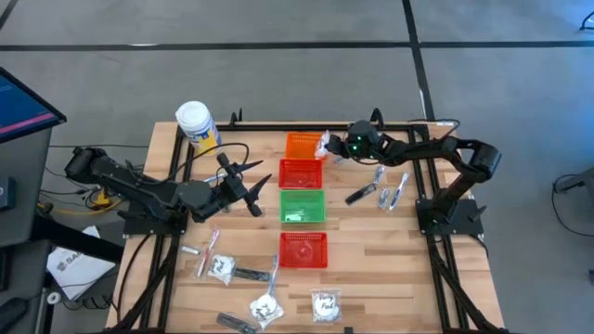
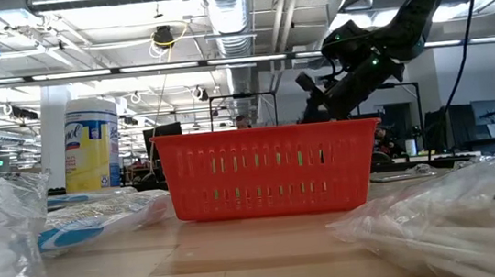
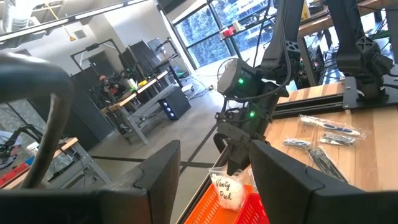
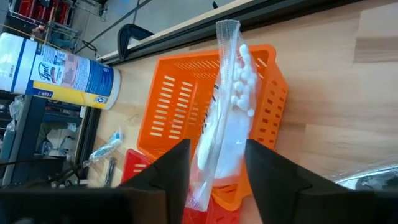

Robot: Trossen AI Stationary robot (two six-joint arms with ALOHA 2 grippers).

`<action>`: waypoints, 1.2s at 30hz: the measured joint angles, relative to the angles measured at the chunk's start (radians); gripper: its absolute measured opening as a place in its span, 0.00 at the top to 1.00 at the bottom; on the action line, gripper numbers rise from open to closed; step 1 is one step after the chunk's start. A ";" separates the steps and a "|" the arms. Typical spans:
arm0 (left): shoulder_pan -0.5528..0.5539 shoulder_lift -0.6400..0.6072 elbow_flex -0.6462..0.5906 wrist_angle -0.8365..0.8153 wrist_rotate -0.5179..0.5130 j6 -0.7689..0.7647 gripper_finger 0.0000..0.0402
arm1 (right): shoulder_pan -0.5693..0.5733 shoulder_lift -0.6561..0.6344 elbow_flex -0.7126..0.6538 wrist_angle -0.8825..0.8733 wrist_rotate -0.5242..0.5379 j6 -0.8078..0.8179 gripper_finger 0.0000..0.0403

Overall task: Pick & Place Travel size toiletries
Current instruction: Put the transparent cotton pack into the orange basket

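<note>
High view: right gripper (image 1: 332, 146) sits at the right edge of the orange basket (image 1: 301, 144), with a clear sachet (image 1: 323, 145) at its tip, so it is placed there to drop the sachet in. A row of baskets runs down the table's middle: orange, red basket (image 1: 301, 173), green basket (image 1: 303, 206), another red one (image 1: 303, 249) nearest the front edge. Left gripper (image 1: 243, 184) waits left of the red basket, fingers spread, empty. Loose toiletries: a small group (image 1: 380, 188) near the right arm, more sachets and toothbrushes (image 1: 237, 278) at the front left. White jar (image 1: 196, 123) stands at the back left.

Low view: near red basket (image 2: 271, 182) blocks the middle; right gripper (image 2: 316, 102) hangs above and behind it. Sachet not visible here. Jar (image 2: 90, 144) stands at left.

Left wrist view: own fingers (image 3: 283, 180) stand apart with nothing between them. Beyond them the right gripper (image 3: 231, 163) is pointed down with the sachet (image 3: 225, 190) hanging just under it over the orange basket (image 3: 214, 199).

Right wrist view: the sachet (image 4: 224, 118), white pellets inside, stands on end between the fingers (image 4: 267, 171), its top over the orange basket (image 4: 211, 124). The fingers look parted on either side of it; I cannot tell whether they grip it or have let go. Likely the release step, sachet going into the orange basket.
</note>
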 joint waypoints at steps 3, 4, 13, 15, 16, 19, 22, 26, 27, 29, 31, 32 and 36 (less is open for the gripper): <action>0.000 0.000 0.000 0.000 0.000 0.000 0.54 | 0.000 -0.021 0.000 0.000 -0.001 -0.014 0.56; 0.000 0.000 0.000 0.000 0.000 0.000 0.54 | 0.000 -0.031 0.000 -0.001 -0.001 -0.024 0.55; 0.000 0.000 0.000 0.000 0.000 0.000 0.54 | 0.020 -0.172 0.000 -0.008 -0.020 -0.085 0.47; 0.000 0.000 0.000 0.000 0.000 0.000 0.54 | 0.030 -0.191 0.000 -0.010 -0.047 -0.094 0.48; 0.000 0.000 0.000 0.000 0.000 0.000 0.54 | 0.034 -0.194 0.000 -0.014 -0.057 -0.097 0.50; 0.000 0.000 0.000 0.000 0.004 0.000 0.54 | 0.041 -0.190 0.000 -0.022 -0.085 -0.095 0.60; 0.000 0.000 0.000 0.002 0.021 0.000 0.54 | 0.041 -0.153 0.001 -0.002 -0.093 -0.080 0.78; 0.000 0.000 0.000 0.002 0.024 0.000 0.54 | 0.029 -0.092 0.000 0.062 -0.102 -0.058 0.97; 0.000 0.000 0.000 0.002 0.024 0.000 0.54 | 0.026 -0.071 0.001 0.082 -0.106 -0.040 0.96; 0.000 0.000 0.000 0.002 0.024 0.000 0.54 | 0.017 -0.028 0.000 0.114 -0.126 -0.021 0.96; 0.000 0.000 0.000 0.002 0.024 0.000 0.54 | 0.011 0.006 0.000 0.157 -0.148 -0.003 0.98; 0.000 0.000 0.000 0.001 0.024 0.000 0.54 | 0.011 0.022 0.001 0.172 -0.154 0.005 0.99; 0.000 0.000 0.000 0.001 0.024 0.000 0.54 | 0.004 0.073 0.000 0.202 -0.158 0.017 0.99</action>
